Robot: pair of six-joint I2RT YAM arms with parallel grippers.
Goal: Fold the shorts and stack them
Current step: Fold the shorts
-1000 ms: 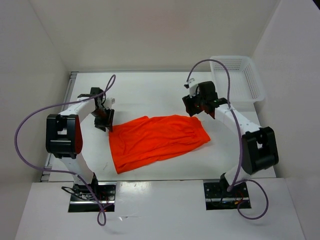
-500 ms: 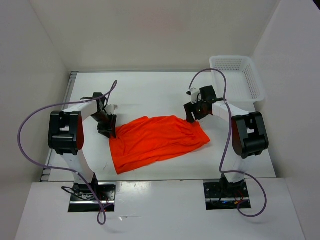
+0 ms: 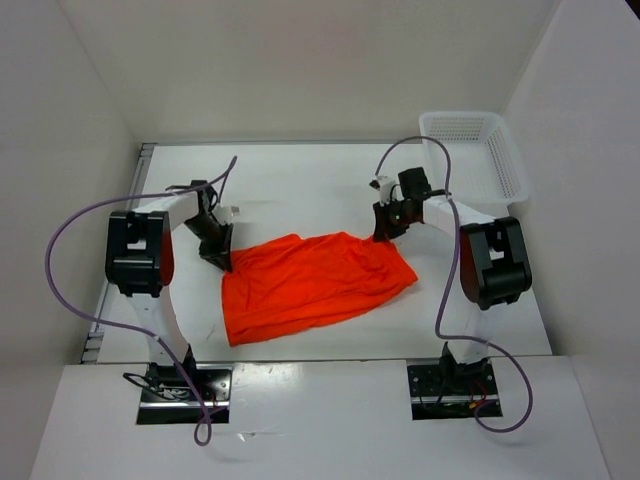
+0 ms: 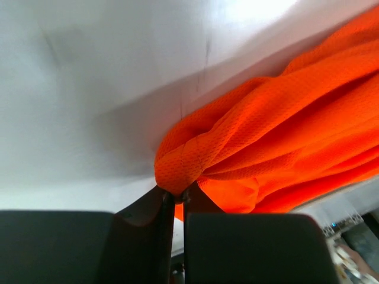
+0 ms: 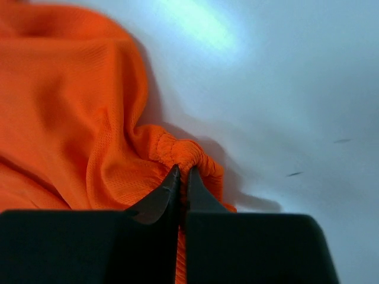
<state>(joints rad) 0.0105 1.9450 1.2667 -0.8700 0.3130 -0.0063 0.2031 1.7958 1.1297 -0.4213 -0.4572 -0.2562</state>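
Shorts (image 3: 315,285) spread on the bench (image 3: 300,185), pinched at both far corners.
Wrist views show left tool (image 4: 177,198) and right tool (image 5: 182,176) each clamped on a bunched fold; only the overhead shows the basket (image 3: 512,160), far right, apart from them.

One pair of bright orange mesh-fabric shorts (image 3: 315,285) lies between two black two-finger pincers, the left gripper (image 3: 222,262) pinching its far left corner and the right gripper (image 3: 382,236) pinching its far right corner. One white plastic mesh basket (image 3: 480,150) stands beyond the right pincer and to its right, well apart from it. Behind the pincers are two white-and-black jointed arms, the left arm (image 3: 135,255) and the right arm (image 3: 490,260), with two purple cables (image 3: 50,270), one per arm, all on one white table (image 3: 300,190).
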